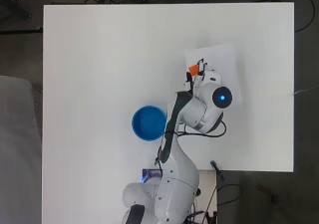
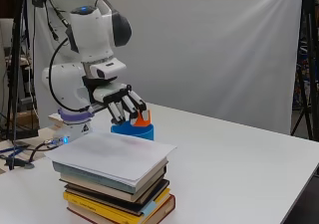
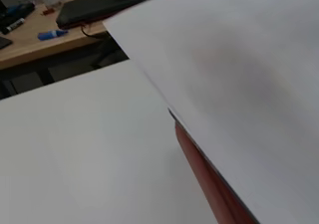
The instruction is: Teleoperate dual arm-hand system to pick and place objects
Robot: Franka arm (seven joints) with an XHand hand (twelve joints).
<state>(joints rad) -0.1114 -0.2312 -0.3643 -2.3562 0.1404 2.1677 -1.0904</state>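
Observation:
My hand [image 2: 121,101] hangs just above the far edge of a stack of books [image 2: 118,190] topped with white paper [image 2: 110,151]. Its fingers are curled round a small orange object [image 2: 143,118]. From overhead, the orange object [image 1: 193,70] sits between the fingers of the hand [image 1: 203,74], over the left edge of the paper [image 1: 222,59]. A blue bowl [image 1: 149,123] stands on the table left of the arm, and in the side view this bowl [image 2: 132,131] is behind the stack. The wrist view shows the paper [image 3: 239,69] close up, with a red book edge [image 3: 212,191] under it.
The white table [image 1: 99,59] spreads wide to the left and far side of the stack. A wooden desk [image 3: 40,42] with dark items lies beyond the table's edge in the wrist view. Cables and the arm's base [image 2: 72,129] sit at the near edge.

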